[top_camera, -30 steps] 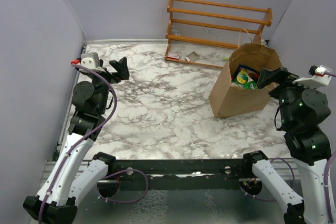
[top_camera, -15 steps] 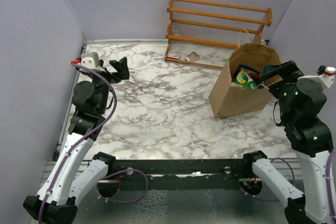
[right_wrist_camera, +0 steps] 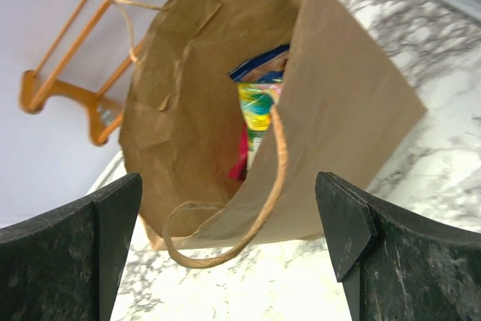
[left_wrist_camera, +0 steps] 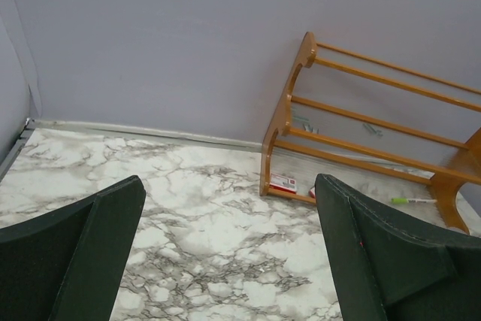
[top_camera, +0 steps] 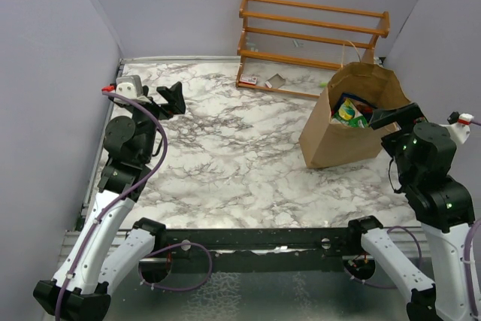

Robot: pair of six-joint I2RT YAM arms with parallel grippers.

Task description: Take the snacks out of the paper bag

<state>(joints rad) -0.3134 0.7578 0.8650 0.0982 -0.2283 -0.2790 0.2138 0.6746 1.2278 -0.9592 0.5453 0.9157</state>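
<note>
- Table (top_camera: 225, 163): marbled top. We see no packet lying on it outside the bag.
- Rack (top_camera: 316, 24): orange wood, just behind the bag and running off to its left.
- Bag (top_camera: 338, 140): brown paper, standing upright with its mouth open. One string handle loops over the near lip in the right wrist view.
- Right gripper (top_camera: 391, 114): just right of the bag at the rim, fingers spread wide and holding nothing. It faces the mouth but is not inside.
- Left gripper (top_camera: 171, 99): well to the left of the bag, fingers apart, empty and pointing toward the back wall.
- Snacks (top_camera: 349, 113): all inside the bag. A green-yellow packet shows on top, with dark blue behind it and a red edge below. We cannot count them.
- Two scraps, red-white (top_camera: 250, 80) and grey (top_camera: 275, 79): far left of the bag, at the rack's foot. We judge they are not part of the job.
- Progress: our judgement is that nothing is out yet, so every packet is still to be lifted.
</note>
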